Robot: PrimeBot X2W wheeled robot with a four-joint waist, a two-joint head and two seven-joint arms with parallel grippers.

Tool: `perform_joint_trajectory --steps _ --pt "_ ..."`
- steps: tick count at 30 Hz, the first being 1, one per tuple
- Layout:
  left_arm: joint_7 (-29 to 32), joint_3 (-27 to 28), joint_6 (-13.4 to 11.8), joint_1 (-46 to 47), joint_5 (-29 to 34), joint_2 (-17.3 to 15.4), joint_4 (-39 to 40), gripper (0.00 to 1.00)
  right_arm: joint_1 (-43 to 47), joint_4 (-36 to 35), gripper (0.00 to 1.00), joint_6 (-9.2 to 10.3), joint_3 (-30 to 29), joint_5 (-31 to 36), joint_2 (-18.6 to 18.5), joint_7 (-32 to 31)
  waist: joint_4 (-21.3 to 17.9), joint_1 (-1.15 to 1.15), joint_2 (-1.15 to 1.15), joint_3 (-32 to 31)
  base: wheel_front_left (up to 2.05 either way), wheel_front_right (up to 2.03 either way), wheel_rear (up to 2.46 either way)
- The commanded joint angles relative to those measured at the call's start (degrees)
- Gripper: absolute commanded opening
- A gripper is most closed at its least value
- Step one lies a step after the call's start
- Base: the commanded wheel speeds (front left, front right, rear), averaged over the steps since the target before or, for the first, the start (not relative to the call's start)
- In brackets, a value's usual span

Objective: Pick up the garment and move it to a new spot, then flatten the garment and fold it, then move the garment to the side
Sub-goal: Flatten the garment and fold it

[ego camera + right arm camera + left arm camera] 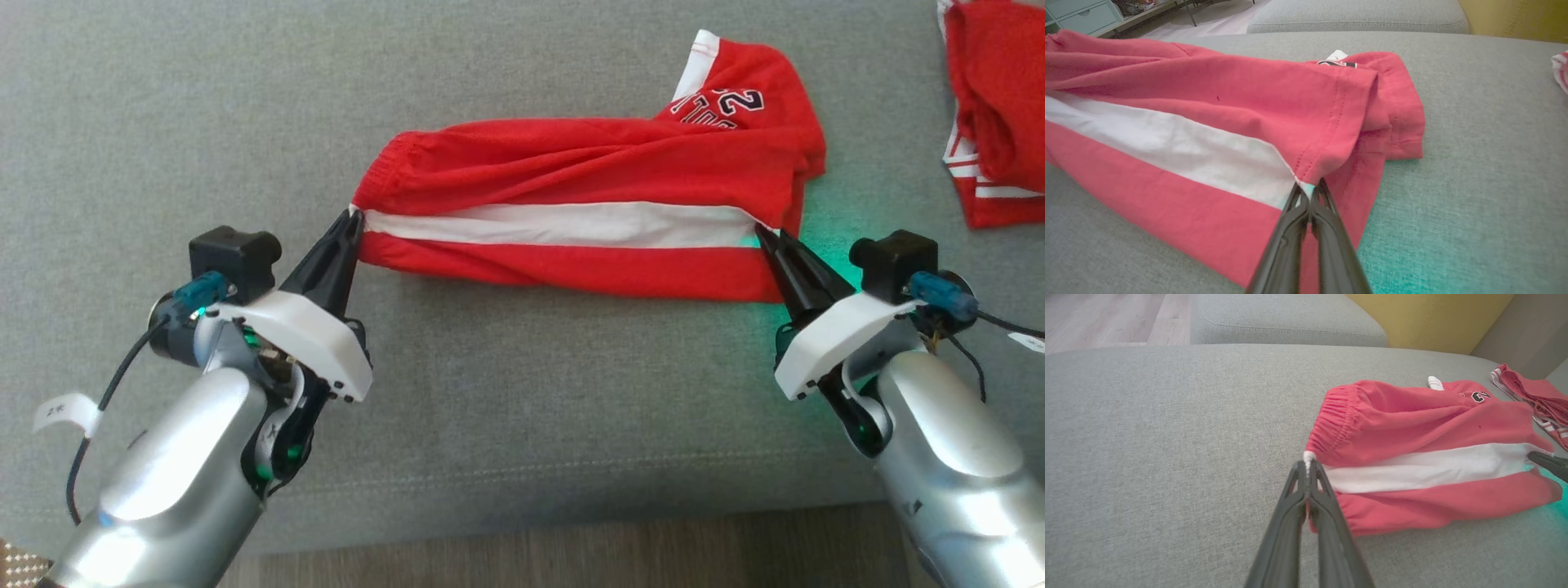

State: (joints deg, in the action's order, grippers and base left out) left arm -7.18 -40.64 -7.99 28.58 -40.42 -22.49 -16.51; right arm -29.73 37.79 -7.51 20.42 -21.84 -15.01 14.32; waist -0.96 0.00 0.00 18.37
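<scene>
The garment (571,188) is a pair of red shorts with a white side stripe, lying stretched across the grey cushion (522,392). My left gripper (353,219) is shut on the waistband end of the stripe; the left wrist view shows the garment (1412,433) pinched at the tips of the left gripper (1308,461). My right gripper (767,235) is shut on the hem end of the stripe. In the right wrist view the right gripper (1308,190) pinches the garment (1208,114) at the hem. A black number print faces up at the far right leg.
A second red and white garment (992,106) lies at the cushion's far right edge. The cushion's front edge and wood floor (571,547) run along the bottom of the head view. Another grey cushion (1286,318) and a yellow one (1433,318) stand behind.
</scene>
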Motion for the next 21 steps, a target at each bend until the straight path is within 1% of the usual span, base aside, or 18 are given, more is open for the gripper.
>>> perform_joint_trajectory --steps 1,4,7,12,17,19,21 --pt "-0.77 2.04 0.13 2.36 0.17 -1.38 1.29 0.00 -0.04 -1.46 0.00 0.02 0.69 -0.65 -0.99 0.67 -0.12 0.00 0.00 -0.44 0.00 0.00 0.00" --pt "-1.00 2.17 0.38 2.31 -0.15 -1.51 1.54 0.00 0.29 -2.76 0.00 0.02 -0.10 -2.67 -1.65 0.67 -0.41 0.00 0.00 -1.53 0.00 0.00 0.00" --pt "-0.72 2.36 0.94 2.88 -0.62 -1.78 2.96 0.00 0.66 -5.46 0.00 0.02 -1.54 -5.11 -3.09 0.67 -0.79 0.00 0.00 -2.88 0.00 0.00 0.00" --pt "2.52 3.10 2.14 6.57 -1.75 -2.93 8.55 0.00 -0.28 -11.61 0.00 0.02 -4.63 -8.50 -7.80 0.36 -1.72 0.00 0.00 -5.01 0.00 0.00 0.00" --pt "8.88 4.41 3.46 15.92 -2.90 -3.58 13.47 0.00 -6.30 -18.10 0.00 0.02 -9.12 -10.72 -12.24 -4.68 -2.84 0.00 0.00 -4.23 0.00 0.00 0.00" --pt "11.36 4.56 4.35 21.73 -2.41 -3.26 13.47 0.00 -10.68 -19.35 0.00 0.02 -10.00 -10.55 -13.64 -7.98 -3.30 0.00 0.00 -2.56 0.00 0.00 0.00" --pt "13.03 4.65 5.35 28.01 -1.63 -2.26 11.74 0.00 -15.97 -19.68 0.00 0.02 -10.38 -11.29 -14.04 -11.46 -3.85 0.00 0.00 -0.37 0.00 0.00 0.00"
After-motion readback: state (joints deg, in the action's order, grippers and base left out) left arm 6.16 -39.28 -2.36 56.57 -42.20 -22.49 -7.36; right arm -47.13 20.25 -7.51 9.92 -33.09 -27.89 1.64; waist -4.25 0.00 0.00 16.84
